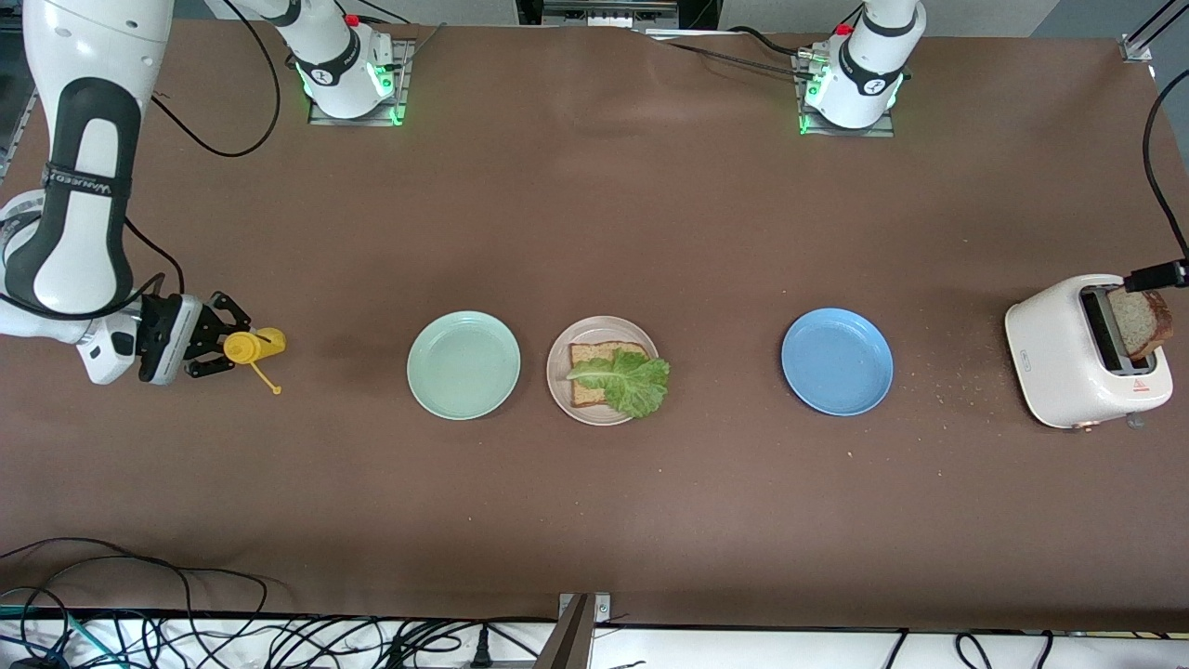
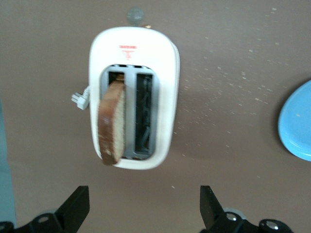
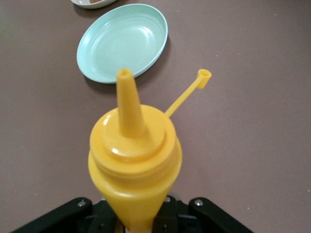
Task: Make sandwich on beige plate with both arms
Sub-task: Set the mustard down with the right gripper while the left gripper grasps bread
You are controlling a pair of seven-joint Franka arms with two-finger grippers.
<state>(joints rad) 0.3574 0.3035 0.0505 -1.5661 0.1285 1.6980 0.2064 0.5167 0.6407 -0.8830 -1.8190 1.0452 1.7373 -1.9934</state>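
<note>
We found the beige plate (image 1: 560, 386) near the middle of the tabletop, between a mint-green plate (image 1: 463, 364) and a blue plate (image 1: 837, 361). On it lay one slice of bread (image 1: 594, 358) with a lettuce leaf (image 1: 627, 379) draped over it and spilling past the rim — the sandwich had no top yet.

The second slice (image 2: 112, 122) stood on edge in a slot of the white toaster (image 2: 165, 73) near the edge of the tabletop at the left arm's end, leaning out of the slot. The left gripper (image 2: 145, 206) hovered over the toaster with its fingers spread wide and nothing in them.

The right gripper (image 1: 206, 347) sat low near the edge of the tabletop at the right arm's end, clamped on a yellow squeeze bottle (image 3: 133, 160) with its cap hanging off on its tether.

We judged the slice light, fairly stiff if toasted, but crumbly — crumbs already dotted the tabletop between the toaster and the blue plate. We would have pinched it across its two flat faces at the exposed top, gently, since a hard squeeze could break it. The lettuce looked limp and easy to shift.
</note>
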